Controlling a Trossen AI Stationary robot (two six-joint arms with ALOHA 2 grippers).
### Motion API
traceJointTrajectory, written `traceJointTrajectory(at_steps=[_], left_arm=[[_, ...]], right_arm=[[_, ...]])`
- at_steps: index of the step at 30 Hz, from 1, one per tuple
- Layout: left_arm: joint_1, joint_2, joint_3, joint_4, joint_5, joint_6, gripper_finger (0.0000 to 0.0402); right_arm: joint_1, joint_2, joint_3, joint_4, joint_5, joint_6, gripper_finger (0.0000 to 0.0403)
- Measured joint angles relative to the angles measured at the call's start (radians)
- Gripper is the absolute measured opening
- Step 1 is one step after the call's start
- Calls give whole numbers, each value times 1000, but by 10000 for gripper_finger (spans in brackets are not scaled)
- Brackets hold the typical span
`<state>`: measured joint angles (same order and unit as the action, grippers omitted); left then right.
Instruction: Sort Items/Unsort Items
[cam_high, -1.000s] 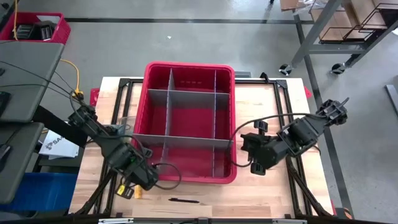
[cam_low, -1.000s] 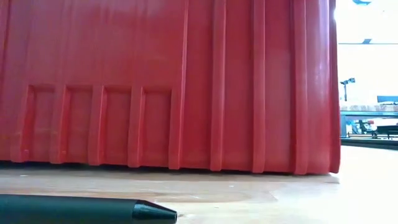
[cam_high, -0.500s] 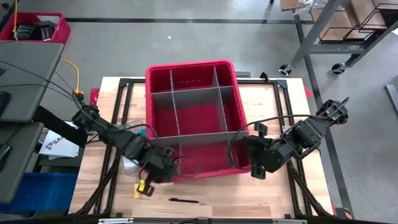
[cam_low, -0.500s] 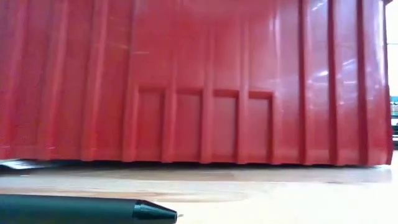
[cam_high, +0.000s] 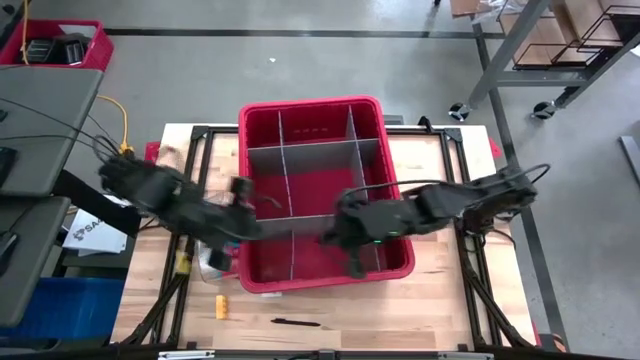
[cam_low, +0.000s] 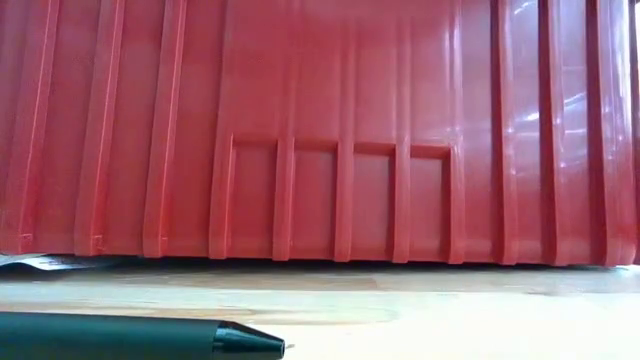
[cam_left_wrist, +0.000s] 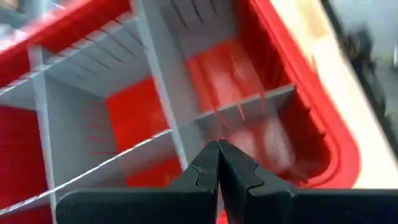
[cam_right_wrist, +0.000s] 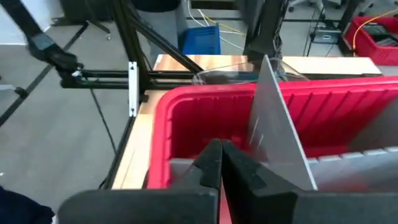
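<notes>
Pen (cam_high: 295, 322) on table, well apart from closed fingers (cam_left_wrist: 219, 163) over bin (cam_high: 395, 268)

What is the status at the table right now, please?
Both grippers shut, empty: left gripper and right gripper over the red bin. Yellow block and pen loose on the table.

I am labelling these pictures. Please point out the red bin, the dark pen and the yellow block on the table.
red bin (cam_high: 396, 266), high view, on its front right rim.
dark pen (cam_high: 296, 322), high view, on the middle of its body.
yellow block (cam_high: 221, 305), high view, on its top face.
</notes>
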<state>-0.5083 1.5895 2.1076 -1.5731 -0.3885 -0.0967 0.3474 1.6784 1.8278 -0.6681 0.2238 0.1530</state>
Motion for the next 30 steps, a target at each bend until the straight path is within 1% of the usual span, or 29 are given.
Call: traceJointTrajectory(at_steps=[2,4,7,8,10,12,14,16,19,22,24,27,30], left_arm=[[-15,-51,1,-2,-34,-71,0],[-28,-74,1,-1,-56,-156,0],[-58,-82,-2,2,-46,-244,0],[-64,-82,-3,2,-14,-272,0],[-63,-84,-31,7,119,-322,0],[-59,-84,-99,2,262,-372,0],[-60,-80,-203,4,365,-424,0],[-72,-82,-306,4,442,-486,0],[-87,-107,-468,-7,511,-597,0],[-90,-104,-599,3,531,-667,0],[-89,-107,-645,3,519,-683,0],[-89,-109,-680,16,486,-673,0],[-77,-107,-682,55,451,-647,0]], right_arm=[[-31,49,0,38,-29,3,0],[-52,97,0,35,-52,34,0],[-73,170,0,19,-94,74,0],[-77,190,0,17,-97,80,0],[-88,217,0,12,-106,114,0],[-98,229,4,21,-131,147,0],[-101,233,5,22,-135,153,0],[-101,233,5,24,-125,152,0],[-99,229,6,12,-130,163,0],[-92,227,8,-2,-188,191,0],[-81,227,8,-7,-187,181,0],[-67,218,1,7,-153,69,0],[-59,206,-1,86,-118,-79,0]])
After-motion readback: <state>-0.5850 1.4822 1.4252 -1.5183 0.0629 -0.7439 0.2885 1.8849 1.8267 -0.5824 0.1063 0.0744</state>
